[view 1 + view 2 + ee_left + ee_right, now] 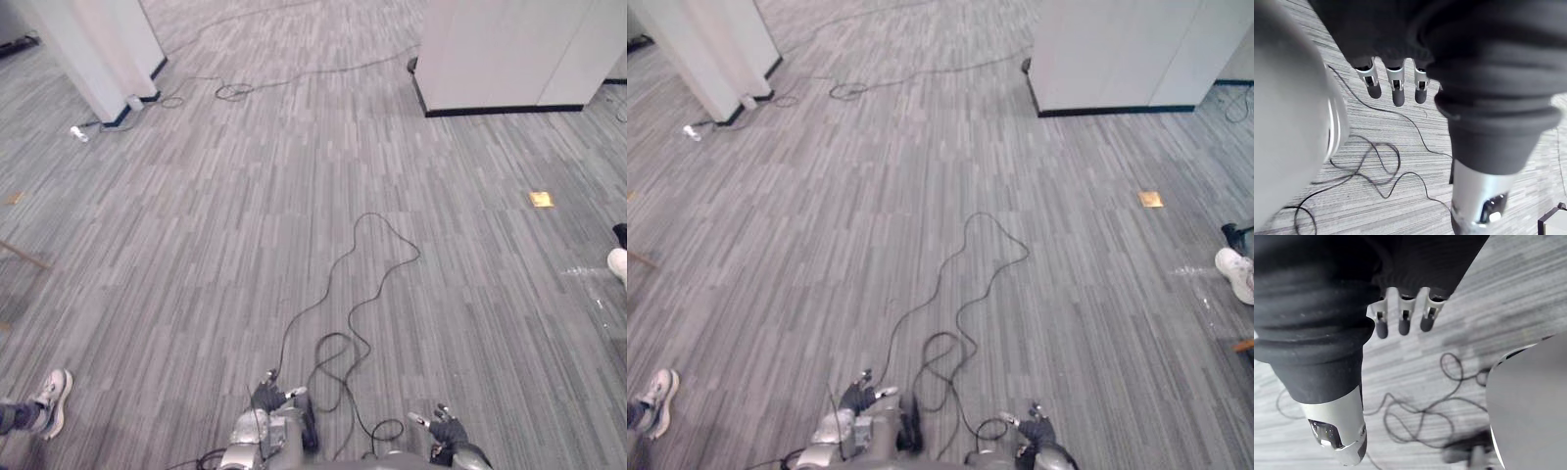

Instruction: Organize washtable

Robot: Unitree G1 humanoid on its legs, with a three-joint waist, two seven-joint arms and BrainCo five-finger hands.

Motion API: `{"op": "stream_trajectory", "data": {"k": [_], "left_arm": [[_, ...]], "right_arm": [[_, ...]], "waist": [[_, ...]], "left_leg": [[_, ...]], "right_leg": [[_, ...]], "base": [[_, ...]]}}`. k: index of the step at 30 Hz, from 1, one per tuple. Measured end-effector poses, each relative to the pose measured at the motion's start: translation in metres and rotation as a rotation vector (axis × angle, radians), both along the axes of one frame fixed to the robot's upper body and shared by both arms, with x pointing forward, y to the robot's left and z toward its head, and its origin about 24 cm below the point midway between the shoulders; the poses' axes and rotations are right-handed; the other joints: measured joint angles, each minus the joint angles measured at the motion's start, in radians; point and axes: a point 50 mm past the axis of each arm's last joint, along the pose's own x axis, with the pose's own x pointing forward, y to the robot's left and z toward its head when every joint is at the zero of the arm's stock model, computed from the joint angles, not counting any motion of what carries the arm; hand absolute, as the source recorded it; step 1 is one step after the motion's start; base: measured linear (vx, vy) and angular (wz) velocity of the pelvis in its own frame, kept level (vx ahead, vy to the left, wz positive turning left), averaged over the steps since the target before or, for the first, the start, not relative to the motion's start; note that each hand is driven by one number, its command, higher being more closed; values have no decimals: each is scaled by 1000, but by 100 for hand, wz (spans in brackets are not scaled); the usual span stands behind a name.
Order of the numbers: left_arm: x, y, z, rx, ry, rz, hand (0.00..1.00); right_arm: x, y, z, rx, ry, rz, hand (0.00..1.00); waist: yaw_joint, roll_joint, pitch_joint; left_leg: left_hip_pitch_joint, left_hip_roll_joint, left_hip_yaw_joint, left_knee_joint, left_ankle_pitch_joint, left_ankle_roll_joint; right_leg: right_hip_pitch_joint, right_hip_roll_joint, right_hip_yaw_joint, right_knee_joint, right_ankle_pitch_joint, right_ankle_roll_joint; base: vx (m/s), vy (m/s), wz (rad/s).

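Note:
My left hand point(269, 397) hangs low at the bottom edge of the eye views, over grey striped carpet point(294, 196). In its wrist view the fingers point(1396, 85) point straight down and the thumb point(1481, 205) stands apart, with nothing between them. My right hand point(446, 428) hangs the same way at the lower right. Its fingers point(1403, 318) are straight and its thumb point(1339, 431) is empty over the carpet.
A white partition point(98, 49) stands at the far left and a white block point(509, 49) at the far right, with open carpet between. A person's shoe point(51, 399) is at the lower left, another shoe point(1236, 272) at the right edge. A brass floor plate point(541, 199) lies right.

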Motion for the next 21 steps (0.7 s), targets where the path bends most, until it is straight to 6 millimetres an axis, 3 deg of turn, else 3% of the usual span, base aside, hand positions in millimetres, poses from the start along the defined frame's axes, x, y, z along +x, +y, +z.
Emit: {"op": "stream_trajectory", "data": {"k": [1, 2, 3, 4, 5, 6, 7, 8, 9, 10, 12, 14, 15, 16, 17, 18, 19, 21], "left_arm": [[-1, 2, 0, 4, 3, 1, 0], [-7, 7, -3, 17, 25, 4, 0], [-8, 8, -4, 20, 34, 3, 0], [-11, 12, -6, 28, 48, 5, 0], [-10, 13, -6, 33, 48, 4, 0], [-9, 16, -6, 42, 53, 2, 0], [-9, 17, -8, 44, 70, -1, 0], [-11, 17, -9, 47, 82, -1, 0], [-15, 20, -11, 58, 102, 1, 0], [-22, 22, -14, 63, 133, 5, 0], [-24, 24, -15, 69, 143, 5, 0], [-16, 25, -12, 73, 124, -3, 0], [-15, 24, -12, 74, 121, -13, 0], [-19, 26, -13, 76, 133, -20, 0], [-24, 27, -15, 79, 147, -21, 0], [-29, 23, -17, 70, 165, -20, 0], [-29, 21, -17, 61, 163, -12, 0], [-30, 19, -17, 34, 160, 48, 0]], "right_arm": [[-5, 0, -2, 1, 23, 3, 0], [-15, 2, -5, 5, 49, 2, 0], [-16, 5, -6, 12, 50, 0, 0], [-16, 7, -6, 17, 49, -3, 0], [-15, 7, -6, 19, 45, -7, 0], [-12, 9, -5, 23, 41, -8, 0], [-11, 10, -5, 27, 36, -12, 0], [-10, 10, -5, 26, 33, -14, 0], [-8, 8, -4, 19, 24, -11, 0], [-4, 6, -2, 6, 3, 7, 0], [4, 3, 2, -9, -32, 18, 0], [11, 3, 5, -6, -58, 20, 0], [14, 2, 6, -7, -68, 22, 0], [10, 2, 4, -4, -53, 15, 0], [6, 2, 2, -1, -37, 7, 0], [3, 1, 1, 2, -23, -3, 0], [-2, -2, -1, 5, -3, -26, 0], [-1, -6, 1, -6, -13, -34, 0]], "waist": [[18, -6, -9], [10, -26, -47], [0, -49, -61], [-14, -64, -78], [-16, -73, -77], [-15, -86, -71], [-18, -95, -62], [-17, -91, -54], [-15, -74, -39], [-28, -59, -34], [-52, -36, -35], [-70, -50, -29], [-81, -66, -21], [-91, -74, -15], [-93, -88, -17], [-93, -91, -21], [-92, -82, -29], [-94, -54, -30]], "left_leg": [[-4, 1, 5, 37, 90, 78], [-9, -40, 2, 61, 133, 168], [-10, -59, 3, 77, 110, 193], [-7, -84, 6, 106, 74, 214], [0, -97, 5, 120, 54, 218], [39, -119, -2, 127, 8, 237], [115, -139, -13, 112, -28, 244], [165, -144, -20, 100, -50, 247], [293, -143, -29, 40, -78, 247], [404, -133, -33, -34, -82, 251], [487, -117, -37, -89, -82, 251], [536, -112, -58, -129, -87, 250], [572, -100, -71, -150, -116, 223], [606, -96, -106, -163, -141, 193], [625, -96, -123, -157, -146, 184], [643, -89, -136, -129, -151, 176], [611, -63, -139, -19, -153, 147], [499, -34, -125, 234, -148, 90]], "right_leg": [[42, -16, 6, -5, -21, 34], [47, -51, 40, 44, -37, 63], [22, -72, 57, 100, -43, 72], [-47, -101, 93, 253, -41, 88], [-79, -110, 114, 348, -33, 122], [-154, -123, 148, 562, 25, 221], [-206, -142, 143, 755, 20, 209], [-218, -149, 127, 813, 2, 177], [-230, -145, 89, 845, -50, 89], [-269, -126, 56, 800, -88, 28], [-368, -92, 8, 659, -98, 8], [-476, -82, -3, 471, -37, 39], [-509, -81, -3, 294, 78, 53], [-515, -79, -3, 229, 238, 65], [-506, -78, 7, 252, 280, 66], [-502, -77, 12, 300, 259, 11], [-487, -76, -9, 343, 199, -7], [-455, -69, -34, 340, 157, -21]], "base": [[667, 285, -55], [717, 268, -38], [770, 235, 2], [613, 175, 23], [745, 216, 33], [707, 189, 40], [689, 162, 33], [667, 131, 8], [615, 103, -14], [586, 88, -12], [590, 31, 22], [591, -53, 50], [636, -131, 72], [546, -141, 78], [463, -146, 58], [602, -207, 46], [695, -245, 35], [606, -200, 29]]}}
